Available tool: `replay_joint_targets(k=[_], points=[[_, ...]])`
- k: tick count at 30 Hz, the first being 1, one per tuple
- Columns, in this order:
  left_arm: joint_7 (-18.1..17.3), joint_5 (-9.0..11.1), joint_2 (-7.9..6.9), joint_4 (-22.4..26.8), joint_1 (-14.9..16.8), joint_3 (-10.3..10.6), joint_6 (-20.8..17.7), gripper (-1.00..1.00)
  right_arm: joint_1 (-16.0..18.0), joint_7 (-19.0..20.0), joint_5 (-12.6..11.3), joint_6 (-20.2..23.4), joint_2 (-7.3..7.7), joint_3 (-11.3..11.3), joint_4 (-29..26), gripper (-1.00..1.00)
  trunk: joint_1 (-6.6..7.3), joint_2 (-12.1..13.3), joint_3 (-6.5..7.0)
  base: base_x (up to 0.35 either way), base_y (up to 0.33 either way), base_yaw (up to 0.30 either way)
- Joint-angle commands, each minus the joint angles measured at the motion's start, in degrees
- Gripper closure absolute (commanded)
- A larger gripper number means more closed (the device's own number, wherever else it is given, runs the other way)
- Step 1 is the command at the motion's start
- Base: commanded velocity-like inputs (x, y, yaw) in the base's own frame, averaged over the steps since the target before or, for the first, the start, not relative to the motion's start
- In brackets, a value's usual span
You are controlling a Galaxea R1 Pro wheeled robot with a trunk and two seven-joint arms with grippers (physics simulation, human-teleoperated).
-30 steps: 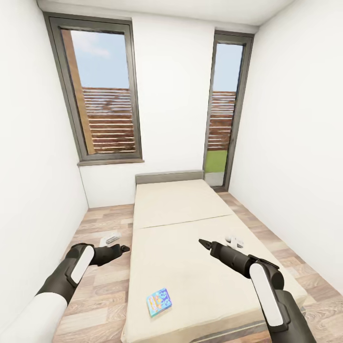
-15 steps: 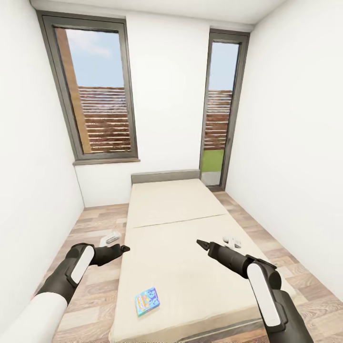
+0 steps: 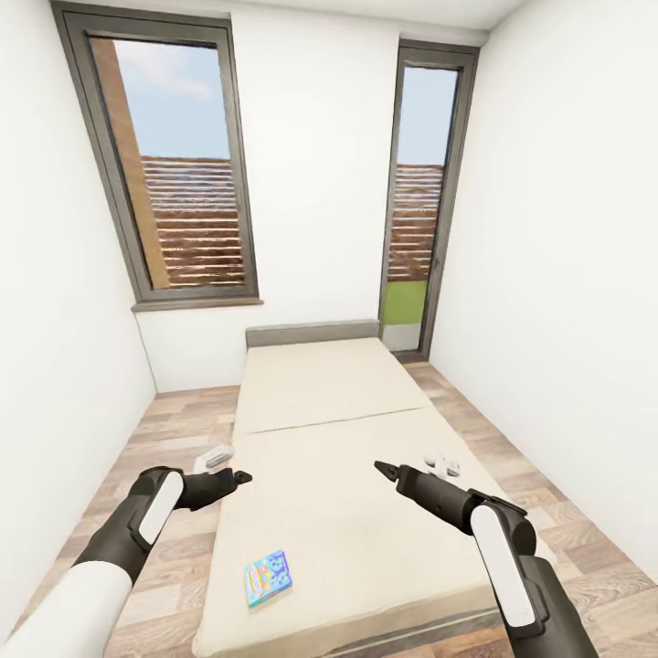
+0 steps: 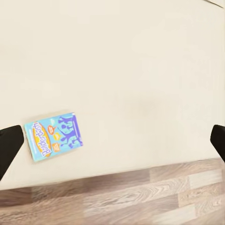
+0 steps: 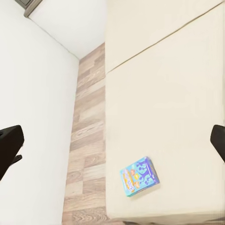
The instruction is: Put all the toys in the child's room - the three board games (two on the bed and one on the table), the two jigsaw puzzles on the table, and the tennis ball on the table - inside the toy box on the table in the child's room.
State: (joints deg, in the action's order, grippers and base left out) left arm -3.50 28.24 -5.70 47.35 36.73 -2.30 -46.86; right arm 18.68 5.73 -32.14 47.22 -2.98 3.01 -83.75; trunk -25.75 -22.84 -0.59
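Head view: blue-teal board game lies flat on the bed, near its foot corner on the left-arm side, long axis roughly across the bed, slightly skewed. Left tool and right tool hover empty; wrist views show both spread wide.

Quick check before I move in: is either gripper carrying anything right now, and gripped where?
Nothing is held. The left gripper and right gripper are both empty, and the blue-teal board game lies untouched on the bed.
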Motion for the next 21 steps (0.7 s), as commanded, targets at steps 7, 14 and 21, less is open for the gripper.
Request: replay_joint_targets(k=[7,14,21], points=[[-0.37,-0.29,0.22,0.02,0.02,-0.16,-0.33,-1.00,0.04,-0.23,0.49,-0.10,-0.01,-1.10,-0.10,-1.00,-0.03,-0.08,-0.72,0.014,-0.028,0.000],[-0.37,-0.27,0.24,0.02,0.01,-0.16,-0.32,-1.00,0.04,-0.29,0.50,-0.18,-0.01,-1.37,-0.18,-1.00,-0.03,-0.08,-1.22,0.001,-0.002,0.000],[-0.37,-0.24,0.25,0.02,0.01,-0.16,-0.30,-1.00,0.04,-0.36,0.50,-0.16,-0.01,-1.42,-0.19,-1.00,-0.03,-0.08,-1.31,0.000,0.000,0.000]])
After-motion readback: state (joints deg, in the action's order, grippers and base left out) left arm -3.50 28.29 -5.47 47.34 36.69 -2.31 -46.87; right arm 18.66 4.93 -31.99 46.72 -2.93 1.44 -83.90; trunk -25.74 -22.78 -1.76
